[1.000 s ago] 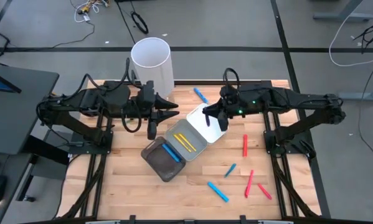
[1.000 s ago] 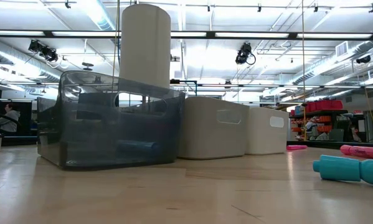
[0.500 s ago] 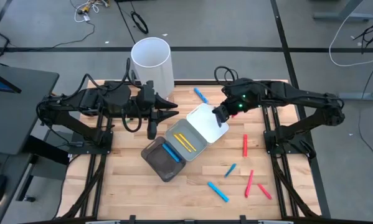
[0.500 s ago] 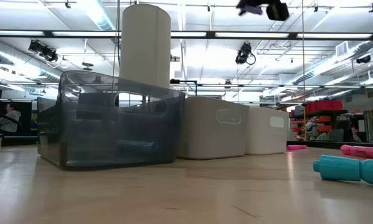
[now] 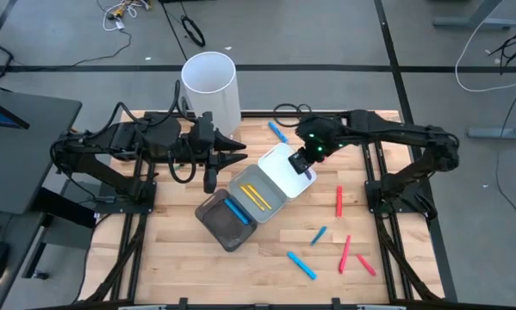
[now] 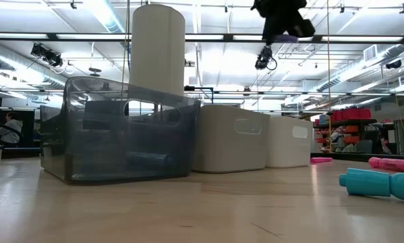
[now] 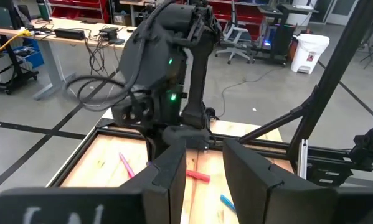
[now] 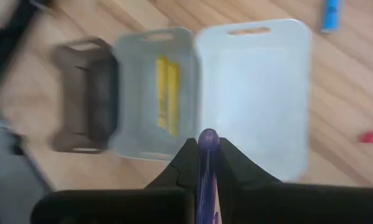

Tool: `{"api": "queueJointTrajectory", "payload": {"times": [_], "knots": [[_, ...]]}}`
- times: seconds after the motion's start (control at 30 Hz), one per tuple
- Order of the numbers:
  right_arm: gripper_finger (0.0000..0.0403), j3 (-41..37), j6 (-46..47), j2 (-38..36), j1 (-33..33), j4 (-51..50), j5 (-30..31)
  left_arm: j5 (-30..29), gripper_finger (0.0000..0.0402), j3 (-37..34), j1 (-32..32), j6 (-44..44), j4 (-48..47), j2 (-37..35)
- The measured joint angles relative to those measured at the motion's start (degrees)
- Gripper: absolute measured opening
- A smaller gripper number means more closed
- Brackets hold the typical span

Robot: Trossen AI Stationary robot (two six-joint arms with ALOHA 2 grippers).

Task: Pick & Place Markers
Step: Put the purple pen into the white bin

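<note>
I see three trays touching in a diagonal row at frame centre in the high view: dark plastic tray (image 5: 216, 226) lower left, grey plastic tray (image 5: 270, 207) in the middle, white plastic tray (image 5: 279, 164) upper right. Two yellow markers (image 5: 256, 196) lie in the grey tray, and one blue marker (image 5: 236, 212) in the dark tray. Tall white cylinder (image 5: 210, 86) stands above-left of the row. My right gripper (image 5: 301, 161) hangs over the white tray with a purple marker (image 8: 208, 155) between its fingers. Left gripper (image 5: 232, 153) sits left of the row. Another blue marker (image 5: 277, 132) lies above the white tray. Loose red and blue markers (image 5: 338, 201) are scattered lower right.
</note>
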Motion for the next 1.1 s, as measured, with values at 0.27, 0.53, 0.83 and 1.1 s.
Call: {"api": "queueJointTrajectory", "payload": {"times": [0.27,0.53,0.83,1.1], "knots": [[0.0019,7.4,-7.2,11.4,-2.1,-5.7,0.4,0.0,0.0112,0.0,0.0,0.0,0.0,0.0],[0.0019,7.4,-11.8,18.6,-3.7,-4.2,0.5,1.7,0.0112,0.0,-0.2,-0.3,0.0,0.0],[0.0019,7.4,-13.8,23.5,-4.3,0.0,1.9,3.0,0.0112,0.0,-0.2,-0.4,0.0,0.0],[0.0019,7.4,-13.9,27.5,-4.4,0.3,2.1,3.0,0.0112,0.0,-0.2,-0.4,0.0,0.0]]}}
